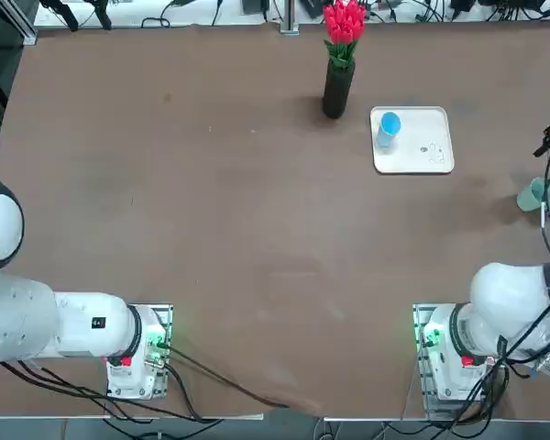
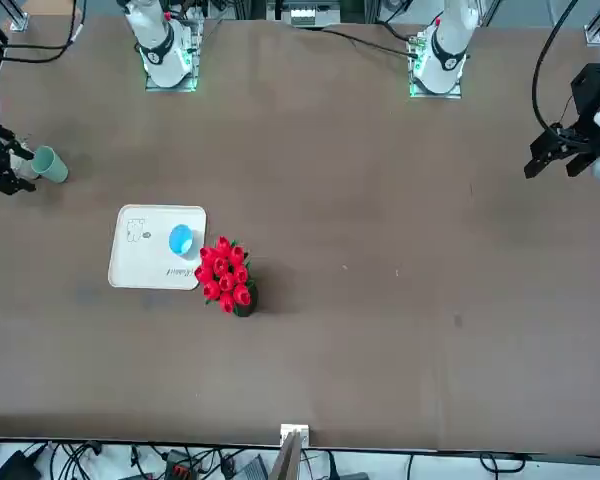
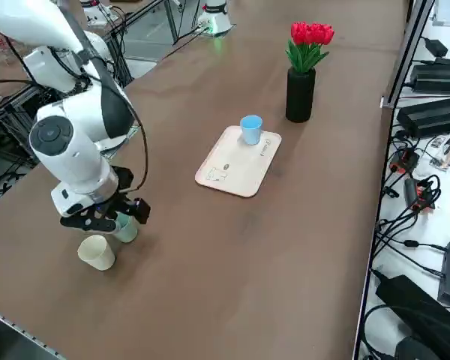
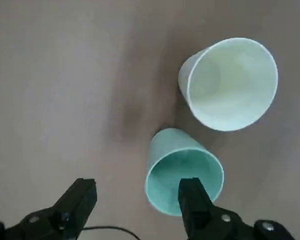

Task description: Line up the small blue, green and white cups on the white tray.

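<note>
The right gripper point(image 4: 139, 184) is over the table point(image 4: 55, 100), with its two black fingers spread wide apart. The small green cup point(image 4: 170, 162) stands right by it. The wrist view shows one finger in front of the green cup's rim, but I can't tell if they touch.

The small white cup point(image 4: 202, 75) stands just beside the green one, on the side away from the robot's left. The top view hides most of the white cup behind the gripper, while the right side view shows it whole. That side view hides part of the green cup instead. Only the wrist view looks deep into both.

The other three views also show the white tray point(image 1: 417, 160), well apart from the gripper, to its left and farther out. The small blue cup point(image 1: 389, 130) stands on it. Past the tray from the gripper is a black vase point(image 3: 300, 97) with red flowers point(image 3: 312, 34).
</note>
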`<state>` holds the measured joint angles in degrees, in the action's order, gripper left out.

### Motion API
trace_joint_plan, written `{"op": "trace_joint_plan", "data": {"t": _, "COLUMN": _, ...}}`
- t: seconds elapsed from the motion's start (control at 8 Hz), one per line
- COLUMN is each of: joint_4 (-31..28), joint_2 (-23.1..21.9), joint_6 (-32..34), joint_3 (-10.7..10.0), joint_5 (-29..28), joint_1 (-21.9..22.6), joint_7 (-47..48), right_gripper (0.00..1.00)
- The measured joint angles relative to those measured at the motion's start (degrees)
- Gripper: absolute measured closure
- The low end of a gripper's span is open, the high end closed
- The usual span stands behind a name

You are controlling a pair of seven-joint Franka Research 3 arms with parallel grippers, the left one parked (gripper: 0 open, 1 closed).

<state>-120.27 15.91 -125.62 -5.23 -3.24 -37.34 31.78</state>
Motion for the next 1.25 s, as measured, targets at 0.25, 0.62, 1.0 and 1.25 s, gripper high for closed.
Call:
{"op": "trace_joint_plan", "data": {"t": 0.25, "joint_4": -1.35, "joint_2": 0.02, "joint_6": -1.15, "joint_3": 0.02, "joint_5": 0.0, "joint_1": -0.76, "joint_7": 0.0, "right_gripper": 0.0}}
{"op": "trace_joint_plan", "data": {"t": 0.62, "joint_4": -4.35, "joint_2": 0.41, "joint_6": -5.91, "joint_3": 0.13, "joint_5": 0.0, "joint_1": -0.95, "joint_7": -0.82, "right_gripper": 0.01}}
{"op": "trace_joint_plan", "data": {"t": 1.0, "joint_4": -5.71, "joint_2": 2.4, "joint_6": -9.86, "joint_3": 0.24, "joint_5": 0.0, "joint_1": -1.95, "joint_7": -1.47, "right_gripper": 0.18}}
{"op": "trace_joint_plan", "data": {"t": 1.25, "joint_4": -5.71, "joint_2": 3.13, "joint_6": -10.36, "joint_3": 0.55, "joint_5": 0.0, "joint_1": -2.08, "joint_7": -1.47, "right_gripper": 0.63}}
